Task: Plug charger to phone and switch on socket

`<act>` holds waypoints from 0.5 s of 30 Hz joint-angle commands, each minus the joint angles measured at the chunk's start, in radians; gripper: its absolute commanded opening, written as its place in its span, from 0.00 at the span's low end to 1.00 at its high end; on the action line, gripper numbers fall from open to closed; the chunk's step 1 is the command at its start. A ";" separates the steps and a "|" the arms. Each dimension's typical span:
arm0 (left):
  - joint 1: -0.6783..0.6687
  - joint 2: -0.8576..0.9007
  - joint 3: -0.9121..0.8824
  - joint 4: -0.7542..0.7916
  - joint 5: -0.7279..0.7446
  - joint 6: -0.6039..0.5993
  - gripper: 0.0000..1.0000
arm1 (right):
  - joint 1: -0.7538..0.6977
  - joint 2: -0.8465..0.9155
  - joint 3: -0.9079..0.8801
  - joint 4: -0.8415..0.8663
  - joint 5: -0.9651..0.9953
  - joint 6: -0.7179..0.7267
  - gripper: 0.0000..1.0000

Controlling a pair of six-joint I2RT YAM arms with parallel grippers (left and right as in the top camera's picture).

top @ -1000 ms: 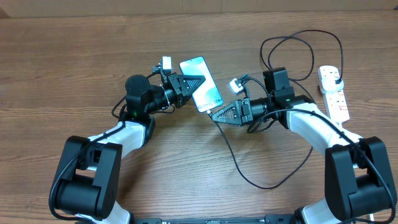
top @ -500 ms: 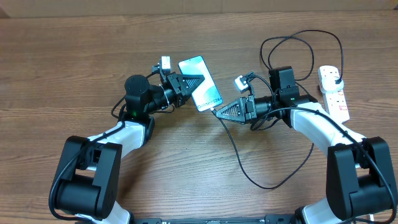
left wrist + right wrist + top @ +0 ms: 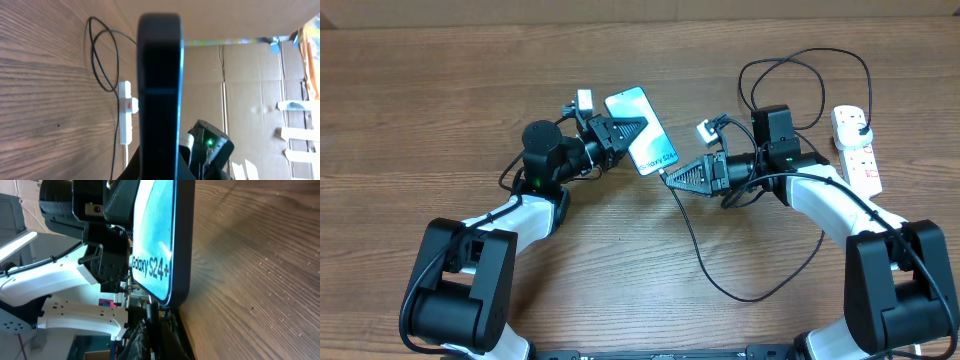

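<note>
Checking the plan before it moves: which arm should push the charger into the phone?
Right, most likely. The right gripper holds the charger at the bottom edge of the phone; the left gripper is occupied gripping the phone.

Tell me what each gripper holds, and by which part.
Left gripper: the phone, by one long side. Right gripper: the charger, at its connector end.

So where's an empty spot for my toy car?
Bare table left of the left arm, along the back edge behind the phone, and up front between the arms, left of the charger. Crowded: the middle, where left end effector and right end effector meet at the phone, and the right, around the socket.
</note>
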 commanded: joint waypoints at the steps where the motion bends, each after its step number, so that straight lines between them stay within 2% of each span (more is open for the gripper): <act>1: -0.020 -0.015 0.020 0.016 0.045 0.022 0.05 | 0.005 -0.018 0.002 0.023 0.046 0.042 0.04; 10: -0.020 -0.015 0.020 0.015 0.047 0.043 0.04 | 0.005 -0.018 0.002 0.026 0.020 0.048 0.04; 15: -0.020 -0.015 0.020 0.015 0.043 0.043 0.05 | 0.005 -0.018 0.002 0.076 -0.003 0.102 0.04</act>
